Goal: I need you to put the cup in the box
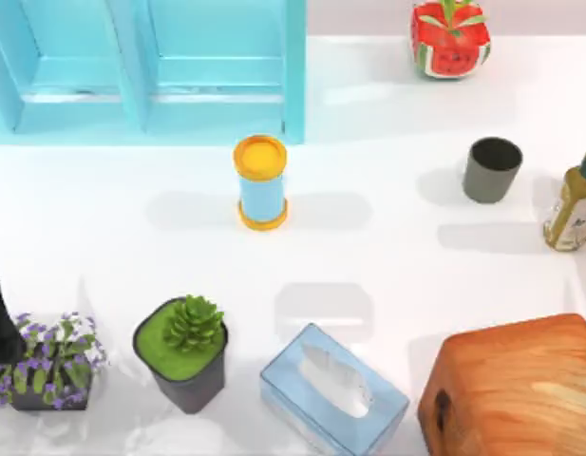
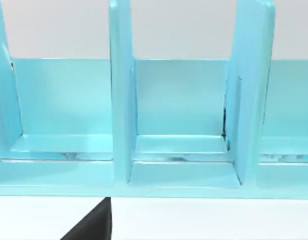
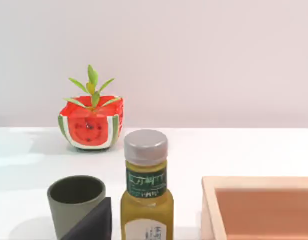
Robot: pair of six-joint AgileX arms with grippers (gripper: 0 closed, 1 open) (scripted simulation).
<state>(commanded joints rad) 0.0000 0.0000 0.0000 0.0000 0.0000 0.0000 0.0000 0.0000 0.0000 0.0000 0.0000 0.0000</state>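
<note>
Top view had the cup [image 1: 491,169] upright at the table's [image 1: 368,247] right, near the bottle [image 1: 574,203]; both pincers' openings, nobody could tell.

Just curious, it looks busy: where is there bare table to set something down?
Widest bare patch: between the blue cylinder and the cup. Another lies left of the cylinder, below the blue shelf. The near edge is crowded: plants, tissue box, wooden box.
</note>
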